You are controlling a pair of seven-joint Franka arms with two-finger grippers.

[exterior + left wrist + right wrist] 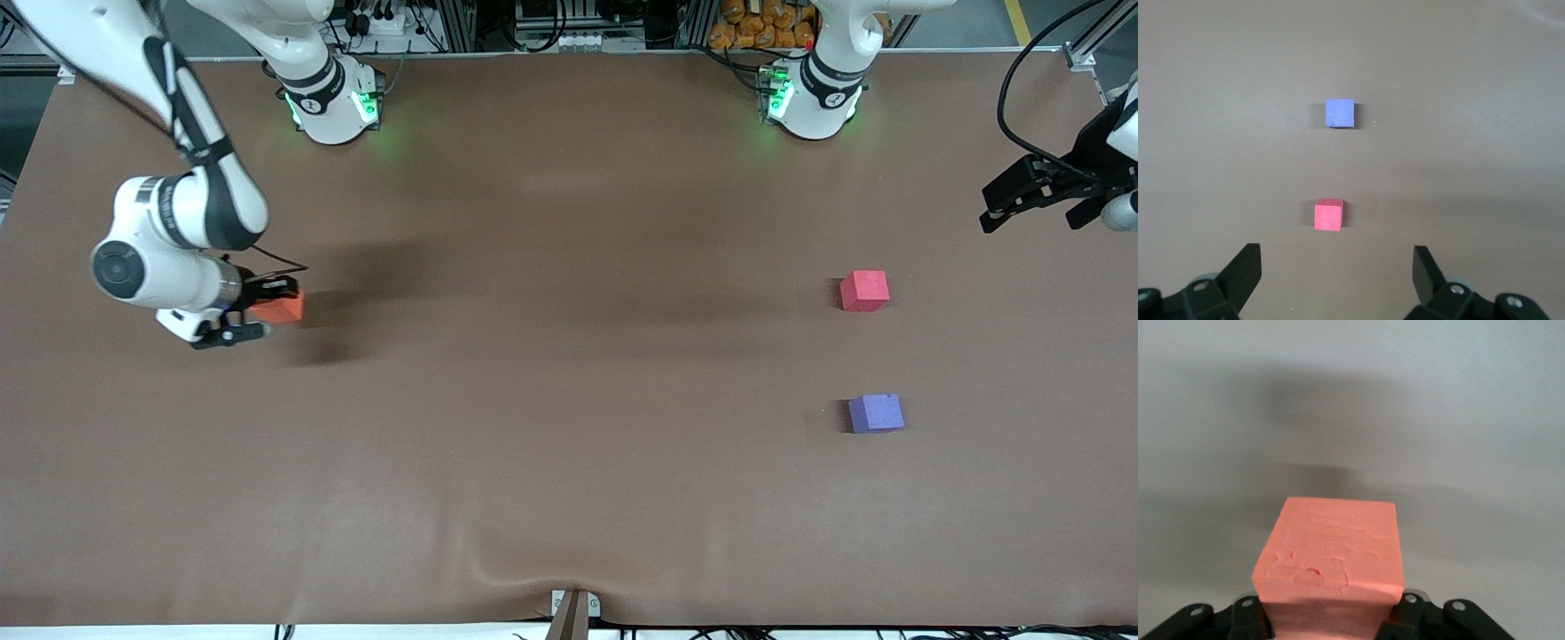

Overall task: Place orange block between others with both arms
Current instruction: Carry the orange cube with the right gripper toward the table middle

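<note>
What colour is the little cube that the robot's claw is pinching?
Orange. The right gripper is shut on the orange block, clearest in the right wrist view.

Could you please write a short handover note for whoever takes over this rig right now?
Right end effector: shut on the orange block, toward the right arm's end of the table.
Left end effector: open, empty, waiting at the left arm's end of the table.
Red-pink cube and purple-blue cube: on the table toward the left arm's end, apart, the purple-blue one nearer the front camera.
Done: orange block gripped.
Left: bring it over, probably hand it to the left arm, and set it in the gap between the two cubes.
</note>
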